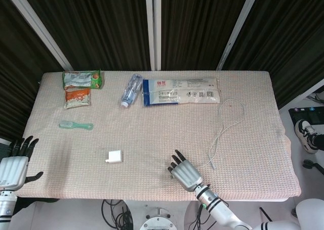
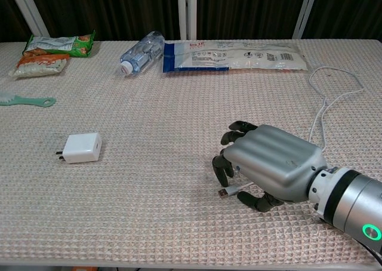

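While the left hand (image 1: 12,170) is waiting with spread fingers at the lower left edge, the right hand (image 2: 268,166), lower right, is curling over the white cable's plug (image 2: 223,193); it should pinch just behind that plug.

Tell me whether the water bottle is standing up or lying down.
Lying down. The water bottle rests on its side on the table, cap pointing toward the near edge, beside the long printed packet.

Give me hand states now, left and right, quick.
Left hand: open, holds nothing, off the table's left edge.
Right hand: palm down over the white cable's USB plug, fingers curled around it; a real grip cannot be told.
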Controlling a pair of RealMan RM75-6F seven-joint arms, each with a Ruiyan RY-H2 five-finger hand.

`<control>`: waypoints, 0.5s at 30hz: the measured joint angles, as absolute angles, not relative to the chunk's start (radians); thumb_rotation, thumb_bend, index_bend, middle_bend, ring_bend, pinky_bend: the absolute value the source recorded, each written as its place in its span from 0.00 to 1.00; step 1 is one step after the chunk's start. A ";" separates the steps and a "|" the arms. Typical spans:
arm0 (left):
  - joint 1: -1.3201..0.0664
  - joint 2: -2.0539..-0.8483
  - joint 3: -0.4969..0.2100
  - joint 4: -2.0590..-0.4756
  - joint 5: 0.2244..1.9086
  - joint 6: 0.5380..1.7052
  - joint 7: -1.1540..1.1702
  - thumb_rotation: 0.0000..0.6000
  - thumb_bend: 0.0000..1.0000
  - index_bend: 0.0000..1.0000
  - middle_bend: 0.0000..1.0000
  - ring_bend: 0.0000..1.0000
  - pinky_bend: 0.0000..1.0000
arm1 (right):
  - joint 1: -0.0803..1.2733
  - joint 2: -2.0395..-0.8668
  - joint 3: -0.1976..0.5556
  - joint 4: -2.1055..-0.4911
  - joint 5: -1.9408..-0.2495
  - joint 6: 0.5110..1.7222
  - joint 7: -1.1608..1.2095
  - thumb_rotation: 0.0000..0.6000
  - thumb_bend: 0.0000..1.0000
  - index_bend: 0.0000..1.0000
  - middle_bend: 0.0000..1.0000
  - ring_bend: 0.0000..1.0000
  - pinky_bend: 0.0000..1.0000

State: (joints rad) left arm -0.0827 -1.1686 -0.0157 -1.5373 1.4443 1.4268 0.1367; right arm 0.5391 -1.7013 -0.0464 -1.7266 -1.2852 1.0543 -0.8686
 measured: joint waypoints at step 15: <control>-0.083 -1.166 -0.015 -1.542 1.444 1.425 0.142 1.00 0.02 0.10 0.01 0.00 0.00 | 0.541 -1.714 -0.045 -1.713 -1.265 1.065 -0.875 1.00 0.33 0.57 0.39 0.13 0.04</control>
